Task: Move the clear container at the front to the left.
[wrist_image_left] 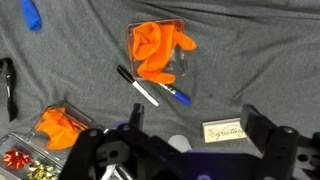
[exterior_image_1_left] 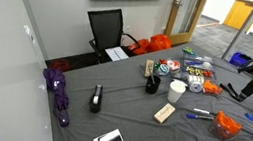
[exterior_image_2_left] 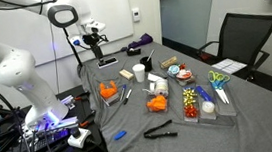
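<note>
Tub of bright orange stuff, the one I take to be the clear container meant, sits on the grey surface untouched. It is on the robot's side of the white cup and apart from it. Two pens lie just beside the tub, roughly between it and the cup. A second orange tub sits off another side of the cup. I read it as the wrong one, since the wrist view is centred on the first.

In an exterior view the hand hangs well above the surface, on the robot's side of the cup. Through the wrist view its fingers stand wide apart with nothing gripped between them. The tub shows well ahead of them rather than between them.

So I'd say this is the approach step: lining up over the tub, with the grasp not yet made and the shift to the left not begun.

The next move, as I judge it, calls for bringing the hand over the tub and lowering it so the fingers straddle the tub's walls. The pens lie close enough to be caught or dragged, so the fingers should come down clear of them. The tub looks like thin plastic, so a gentle close seems wise before carrying it to the robot's left.
</note>
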